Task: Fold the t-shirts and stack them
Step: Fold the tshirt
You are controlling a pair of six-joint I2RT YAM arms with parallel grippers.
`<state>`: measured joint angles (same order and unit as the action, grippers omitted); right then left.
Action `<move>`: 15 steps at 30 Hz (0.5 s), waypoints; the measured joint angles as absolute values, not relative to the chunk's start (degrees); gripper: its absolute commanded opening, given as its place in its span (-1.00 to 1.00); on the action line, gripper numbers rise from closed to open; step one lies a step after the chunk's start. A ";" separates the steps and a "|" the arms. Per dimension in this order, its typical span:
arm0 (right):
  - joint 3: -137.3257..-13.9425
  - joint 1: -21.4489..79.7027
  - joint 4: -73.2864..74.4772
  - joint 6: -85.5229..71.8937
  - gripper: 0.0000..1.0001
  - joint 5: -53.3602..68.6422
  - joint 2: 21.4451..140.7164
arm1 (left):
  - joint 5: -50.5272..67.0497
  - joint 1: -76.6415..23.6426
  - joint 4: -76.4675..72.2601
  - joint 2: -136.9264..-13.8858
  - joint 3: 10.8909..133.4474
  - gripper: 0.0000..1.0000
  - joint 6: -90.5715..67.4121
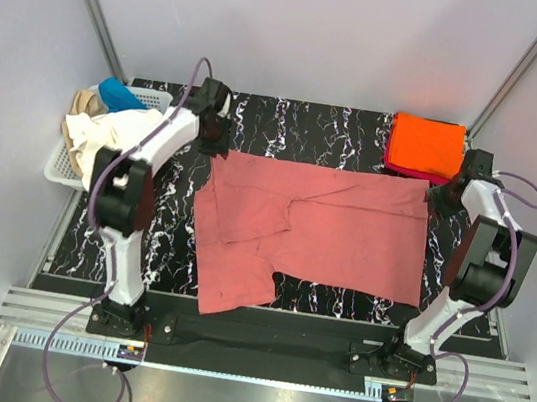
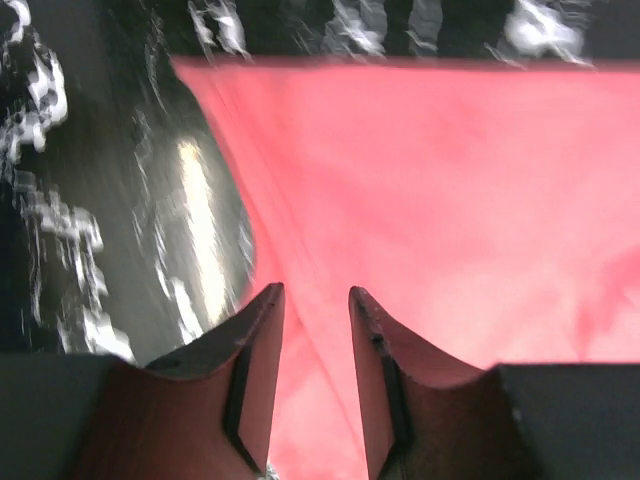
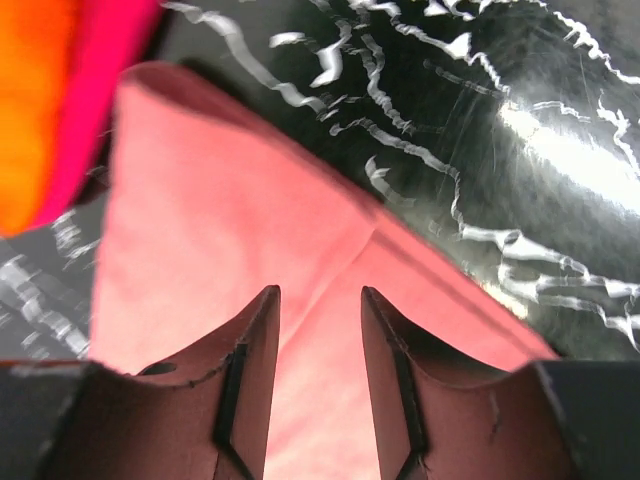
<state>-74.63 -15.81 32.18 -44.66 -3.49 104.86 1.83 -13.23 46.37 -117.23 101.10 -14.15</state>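
A dusty salmon-pink t-shirt (image 1: 325, 230) lies spread on the black marbled table (image 1: 300, 125), with one part folded over at the left. My left gripper (image 1: 218, 145) is over its far left corner, jaws open above the cloth (image 2: 430, 180); it shows in the left wrist view (image 2: 315, 295). My right gripper (image 1: 435, 194) is over the far right corner, jaws open above the cloth (image 3: 220, 200); it shows in the right wrist view (image 3: 320, 295). A folded orange tee (image 1: 426, 142) lies on a magenta one (image 1: 405, 169) at the far right.
A white lattice basket (image 1: 158, 97) at the far left holds cream-white (image 1: 107, 131), tan (image 1: 86, 101) and blue (image 1: 118, 95) tees. The orange (image 3: 30, 100) and magenta (image 3: 95, 110) stack is close beside my right gripper.
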 measured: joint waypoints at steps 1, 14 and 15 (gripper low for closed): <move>-74.61 -15.84 32.64 -44.49 -0.08 -3.22 103.39 | 0.75 -14.70 45.39 -113.60 98.08 -0.24 -14.72; -67.68 -15.88 33.10 -41.39 -0.07 5.56 93.82 | -0.25 -26.83 40.05 -63.02 42.19 0.02 -29.08; -67.09 -15.88 33.08 -41.34 -0.07 6.11 93.51 | -0.64 -28.01 41.15 -61.67 40.25 -0.01 -30.41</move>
